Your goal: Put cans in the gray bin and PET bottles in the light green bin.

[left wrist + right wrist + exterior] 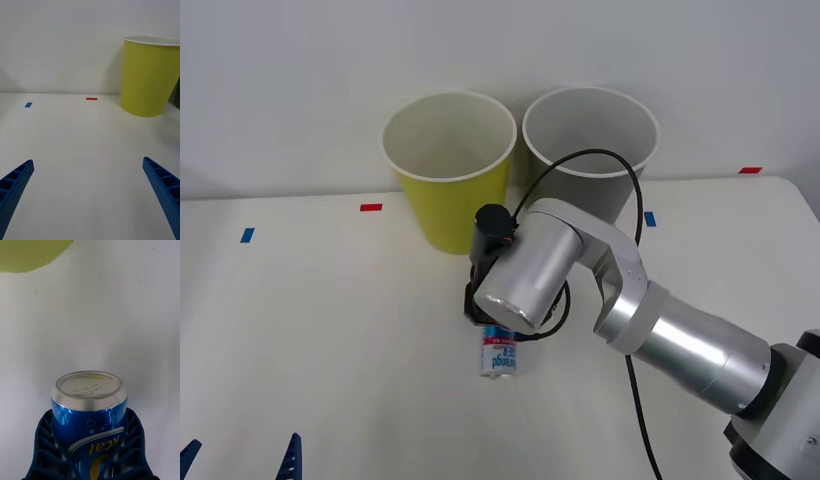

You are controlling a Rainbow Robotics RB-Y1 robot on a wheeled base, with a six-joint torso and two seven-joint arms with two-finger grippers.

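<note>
The can is at mid-table in front of the bins, its white lower part and silver end sticking out from under my right wrist. My right gripper is shut on the can, with a blue finger pressed to each side of its blue body. The light green bin stands at the back, and the gray bin stands just to its right. My left gripper waits open at the near left edge of the table, nothing between its fingers. PET bottles are out of view.
Small red tape marks and blue tape marks lie on the white table. A black cable loops from my right wrist in front of the gray bin. A plain wall rises behind the bins.
</note>
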